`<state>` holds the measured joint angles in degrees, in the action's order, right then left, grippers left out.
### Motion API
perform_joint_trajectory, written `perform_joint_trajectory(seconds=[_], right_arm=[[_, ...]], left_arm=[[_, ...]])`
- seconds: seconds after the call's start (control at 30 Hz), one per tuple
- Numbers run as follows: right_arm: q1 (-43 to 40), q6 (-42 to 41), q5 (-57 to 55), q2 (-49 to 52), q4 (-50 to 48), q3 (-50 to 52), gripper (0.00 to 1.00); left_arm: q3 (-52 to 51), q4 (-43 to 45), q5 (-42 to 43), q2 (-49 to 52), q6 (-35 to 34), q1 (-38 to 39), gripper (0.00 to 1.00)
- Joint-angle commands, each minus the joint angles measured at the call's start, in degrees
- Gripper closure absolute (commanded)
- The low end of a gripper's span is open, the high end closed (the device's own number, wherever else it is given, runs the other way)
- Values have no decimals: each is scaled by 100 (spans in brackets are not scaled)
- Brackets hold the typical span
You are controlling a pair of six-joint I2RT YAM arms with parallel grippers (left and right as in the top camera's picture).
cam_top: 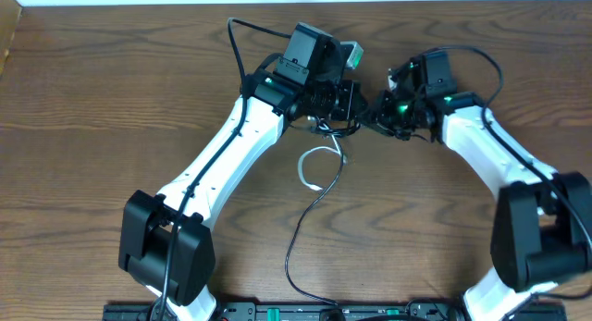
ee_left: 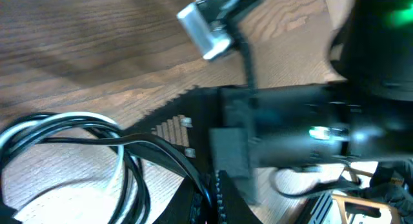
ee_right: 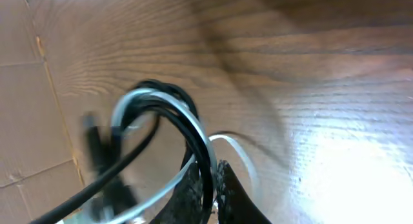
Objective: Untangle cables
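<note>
In the overhead view both grippers meet at the table's far middle. My left gripper point(cam_top: 356, 106) and my right gripper point(cam_top: 381, 117) hold the tangle between them. A white cable point(cam_top: 310, 168) loops on the table below them, and a black cable point(cam_top: 301, 233) trails toward the front edge. In the left wrist view my left gripper point(ee_left: 211, 195) is shut on the black cable point(ee_left: 139, 179), with the white cable point(ee_left: 39, 121) looped beside it. In the right wrist view my right gripper point(ee_right: 208, 188) is shut on the black cable point(ee_right: 187, 124), with the white cable point(ee_right: 161, 182) crossing it.
The right arm's silver wrist camera shows above the wood in the left wrist view. Thicker black robot wires point(cam_top: 242, 39) arc over the left arm. A cardboard edge point(cam_top: 9, 30) borders the table at the far left.
</note>
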<state>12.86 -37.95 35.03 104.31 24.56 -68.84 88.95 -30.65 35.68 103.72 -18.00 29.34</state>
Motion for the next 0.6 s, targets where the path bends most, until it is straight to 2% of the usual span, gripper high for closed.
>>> perform_joint_trajectory(seconds=[0.0, 0.2, 0.3, 0.5, 0.57], right_arm=[[37, -127, 317, 269, -173, -35, 96], [31, -188, 374, 398, -487, -35, 97], [17, -284, 374, 400, -601, -35, 98], [-68, -474, 695, 638, -942, -35, 99], [-68, -470, 695, 717, -944, -35, 99]], left_arm=[[17, 59, 120, -7, -90, -31, 93], [17, 105, 120, -7, -136, -31, 92], [17, 146, 212, -7, -378, -74, 93], [17, 935, 2249, -7, -608, -356, 93], [17, 1091, 2592, -7, -837, -466, 93]])
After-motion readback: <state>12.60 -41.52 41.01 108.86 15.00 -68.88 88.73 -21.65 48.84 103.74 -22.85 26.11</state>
